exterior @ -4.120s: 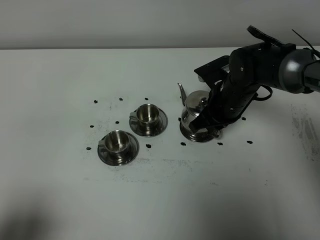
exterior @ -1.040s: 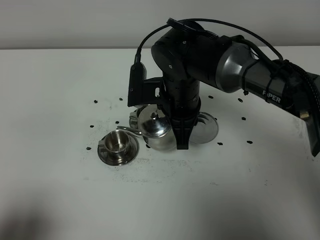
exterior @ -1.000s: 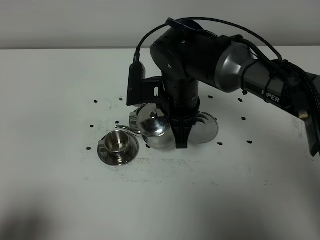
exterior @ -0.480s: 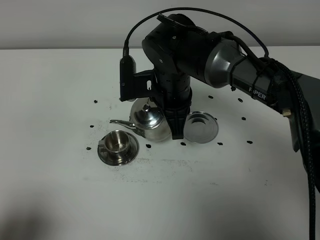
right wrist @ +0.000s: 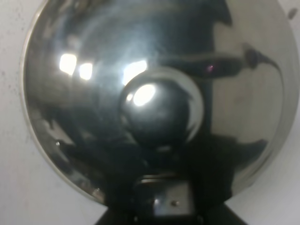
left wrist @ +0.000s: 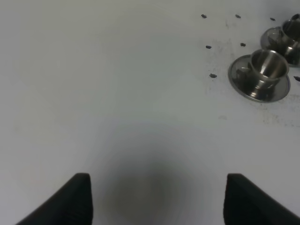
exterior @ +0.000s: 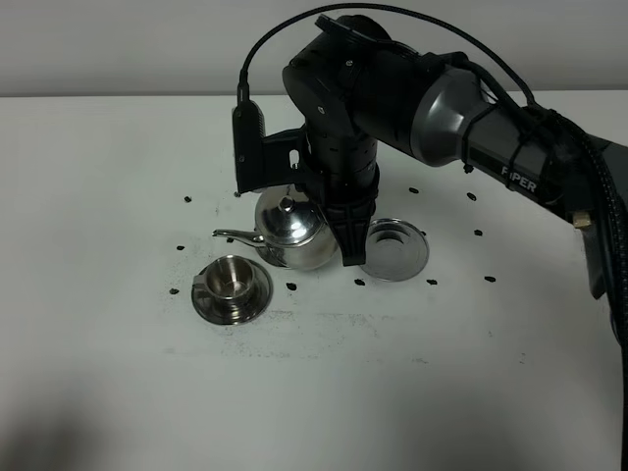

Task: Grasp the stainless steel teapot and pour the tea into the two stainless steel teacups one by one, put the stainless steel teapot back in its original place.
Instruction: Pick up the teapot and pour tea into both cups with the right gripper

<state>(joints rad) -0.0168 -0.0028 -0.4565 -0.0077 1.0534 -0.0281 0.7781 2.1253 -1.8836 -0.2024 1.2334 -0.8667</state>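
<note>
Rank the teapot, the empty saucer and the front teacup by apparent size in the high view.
1. teapot
2. empty saucer, close to the teapot's body in width
3. front teacup, not counting its saucer

Flat, rather dim light falls from above on the white table (exterior: 118,392), which reads grey. The teapot (exterior: 291,228) casts only a short, soft shadow under itself. Seen close from above, its lid (right wrist: 70,117) is slightly out of focus, with small white glare spots around the knob among black reflections. Far to the left of the teapot, the table's near corner darkens into a blurry smudge.
</note>
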